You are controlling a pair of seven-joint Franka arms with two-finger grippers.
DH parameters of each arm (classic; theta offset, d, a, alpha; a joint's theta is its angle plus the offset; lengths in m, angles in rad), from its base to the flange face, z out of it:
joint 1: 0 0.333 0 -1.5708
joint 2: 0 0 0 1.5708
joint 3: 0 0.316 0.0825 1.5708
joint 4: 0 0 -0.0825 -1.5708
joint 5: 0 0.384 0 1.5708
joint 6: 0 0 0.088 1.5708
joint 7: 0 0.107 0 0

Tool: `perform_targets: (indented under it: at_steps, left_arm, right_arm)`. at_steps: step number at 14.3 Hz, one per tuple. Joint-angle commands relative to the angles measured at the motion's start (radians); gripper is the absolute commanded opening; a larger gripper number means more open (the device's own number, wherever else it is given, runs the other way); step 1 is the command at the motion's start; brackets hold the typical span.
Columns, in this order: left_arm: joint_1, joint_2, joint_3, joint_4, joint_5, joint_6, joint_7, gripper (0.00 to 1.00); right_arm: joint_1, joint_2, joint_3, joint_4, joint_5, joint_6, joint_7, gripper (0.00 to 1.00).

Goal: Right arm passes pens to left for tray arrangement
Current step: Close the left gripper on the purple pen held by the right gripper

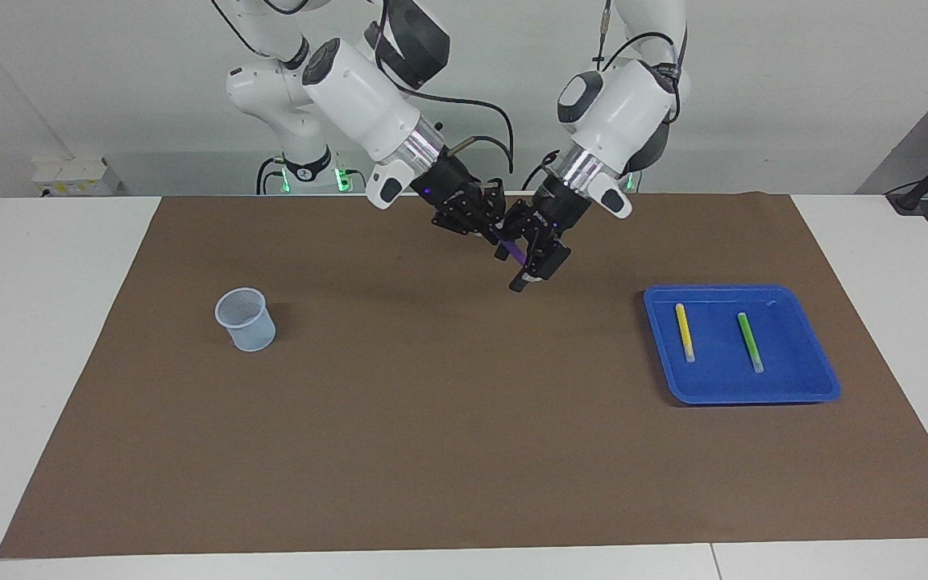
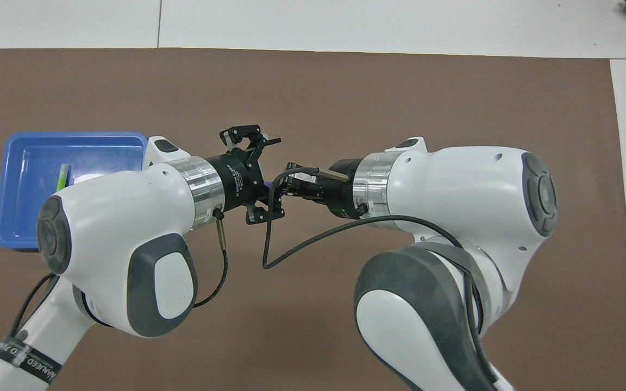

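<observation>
**Purple pen mid-handover above the worktop**

My right pincer (image 1: 495,231) grips the purple pen (image 1: 516,251) over the mat, with my left pincer (image 1: 530,262) around its lower part, fingers not visibly clamped. If the right lets go early, I judge the pen drops short of the blue tray (image 1: 822,379), where the yellow pen (image 1: 684,331) and green pen (image 1: 749,341) lie.

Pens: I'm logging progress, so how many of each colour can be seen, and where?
Yellow pen: 1, in the blue tray
Green pen: 1, in the tray
Purple pen: 1, held by the right gripper, above the mat
Total: 3
</observation>
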Motion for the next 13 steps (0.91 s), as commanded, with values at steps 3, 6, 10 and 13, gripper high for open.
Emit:
perform_targets:
  at_steps: [3,6,10,13]
  left_arm:
    - [0.029,-0.067,0.014,-0.022,-0.017,-0.098,0.043,0.81]
    - [0.049,-0.081,0.022,-0.023,-0.017,-0.164,0.057,0.81]
    - [0.054,-0.086,0.022,-0.023,-0.017,-0.168,0.057,0.78]
    - [0.055,-0.089,0.022,-0.029,-0.017,-0.168,0.055,0.52]
  right_arm:
    - [-0.004,-0.025,0.004,-0.021,0.024,-0.026,-0.027,0.00]
    - [-0.004,-0.025,0.004,-0.021,0.024,-0.024,-0.027,0.00]
    - [-0.004,-0.025,0.004,-0.021,0.024,-0.024,-0.027,0.00]
    - [-0.004,-0.025,0.004,-0.021,0.024,-0.024,-0.027,0.00]
